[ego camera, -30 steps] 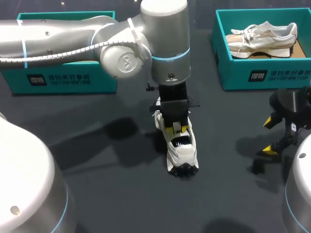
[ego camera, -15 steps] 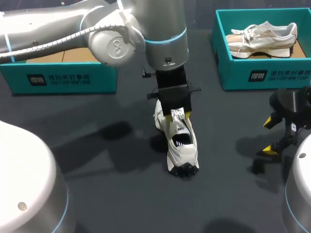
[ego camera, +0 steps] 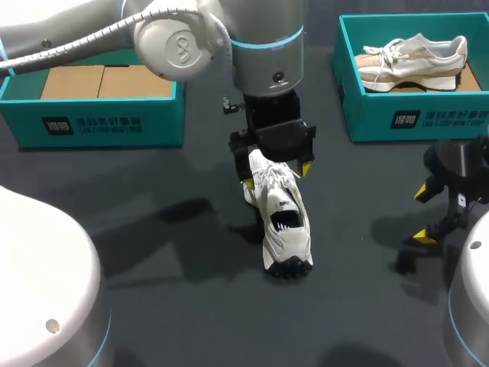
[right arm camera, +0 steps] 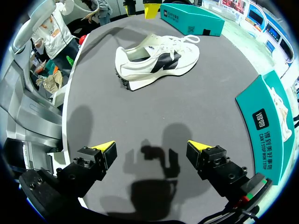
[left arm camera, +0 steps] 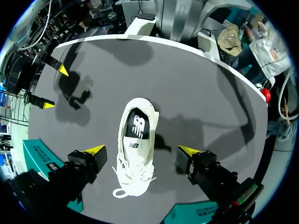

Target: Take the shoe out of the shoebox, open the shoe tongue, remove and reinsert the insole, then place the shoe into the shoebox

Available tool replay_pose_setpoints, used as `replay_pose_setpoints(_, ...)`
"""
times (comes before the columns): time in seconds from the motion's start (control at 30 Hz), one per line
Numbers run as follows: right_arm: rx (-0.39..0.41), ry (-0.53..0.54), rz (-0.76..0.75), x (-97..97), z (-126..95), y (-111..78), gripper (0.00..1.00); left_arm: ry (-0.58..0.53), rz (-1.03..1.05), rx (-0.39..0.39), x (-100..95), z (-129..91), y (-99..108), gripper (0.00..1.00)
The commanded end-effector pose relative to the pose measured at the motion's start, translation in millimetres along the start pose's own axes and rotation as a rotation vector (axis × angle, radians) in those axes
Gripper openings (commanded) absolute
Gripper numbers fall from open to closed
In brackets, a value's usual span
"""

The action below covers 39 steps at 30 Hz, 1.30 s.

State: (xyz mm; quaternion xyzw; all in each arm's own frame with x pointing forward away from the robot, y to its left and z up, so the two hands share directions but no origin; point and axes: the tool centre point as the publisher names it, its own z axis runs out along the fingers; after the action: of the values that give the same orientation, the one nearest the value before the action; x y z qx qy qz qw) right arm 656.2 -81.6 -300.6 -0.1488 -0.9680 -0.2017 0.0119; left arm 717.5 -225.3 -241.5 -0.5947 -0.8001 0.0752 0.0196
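Observation:
A white sneaker (ego camera: 283,222) with a dark insole stands upright on the dark table near the middle, heel toward me. My left gripper (ego camera: 275,172) hangs open just above its laced front. In the left wrist view the sneaker (left arm camera: 138,154) lies between and below the widely spread yellow tips of the left gripper (left arm camera: 142,150), which do not touch it. My right gripper (ego camera: 422,214) stays open at the table's right with nothing in it. From the right wrist view, the sneaker (right arm camera: 156,60) lies well ahead of the right gripper (right arm camera: 152,146).
An empty teal shoebox (ego camera: 99,122) with a cardboard floor stands at the back left. A second teal shoebox (ego camera: 412,115) at the back right holds another pale sneaker (ego camera: 412,57).
My left gripper has risen off the sneaker's opening and spread its fingers, letting go of the tongue area. The sneaker stays in place. The right arm has not moved.

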Motion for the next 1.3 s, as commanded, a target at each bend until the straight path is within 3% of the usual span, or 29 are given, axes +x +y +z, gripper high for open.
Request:
replay_pose_setpoints(0.03, 0.002, -0.003, 0.001, 1.6, 0, -0.1, 1.00, 0.005, 0.000, 0.001, -1.9, 1, 1, 1.00)
replay_pose_setpoints(0.3, 0.002, -0.003, 0.001, 1.6, 0, -0.1, 1.00, 0.015, -0.117, -0.005, 6.8, 1, -13, 1.00)
replay_pose_setpoints(0.43, 0.002, -0.003, 0.001, 1.6, 0, -0.1, 1.00, 0.053, -0.393, 0.011, 12.4, -9, -30, 1.00)
replay_pose_setpoints(0.47, 0.002, -0.003, 0.001, 1.6, 0, -0.1, 1.00, 0.046, -0.449, -0.006, 12.7, -10, -32, 1.00)
replay_pose_setpoints(0.5, 0.002, -0.003, 0.001, 1.6, 0, -0.1, 1.00, 0.000, -0.554, -0.087, 13.8, -13, -36, 1.00)
replay_pose_setpoints(0.83, 0.002, -0.003, 0.001, 1.6, 0, -0.1, 1.00, 0.000, -0.554, -0.087, 13.8, -13, -36, 1.00)
replay_pose_setpoints(0.93, 0.002, -0.003, 0.001, 1.6, 0, -0.1, 1.00, -0.003, -0.652, -0.014, 20.4, -2, -43, 1.00)
replay_pose_setpoints(1.07, 0.002, -0.003, 0.001, 1.6, 0, -0.1, 1.00, -0.025, -0.834, 0.014, 24.0, 11, -64, 1.00)
replay_pose_setpoints(1.13, 0.002, -0.003, 0.001, 1.6, 0, -0.1, 1.00, -0.074, -0.930, -0.068, 25.7, 12, -71, 1.00)
replay_pose_setpoints(1.3, 0.002, -0.003, 0.001, 1.6, 0, -0.1, 1.00, -0.074, -0.930, -0.068, 25.7, 12, -71, 1.00)
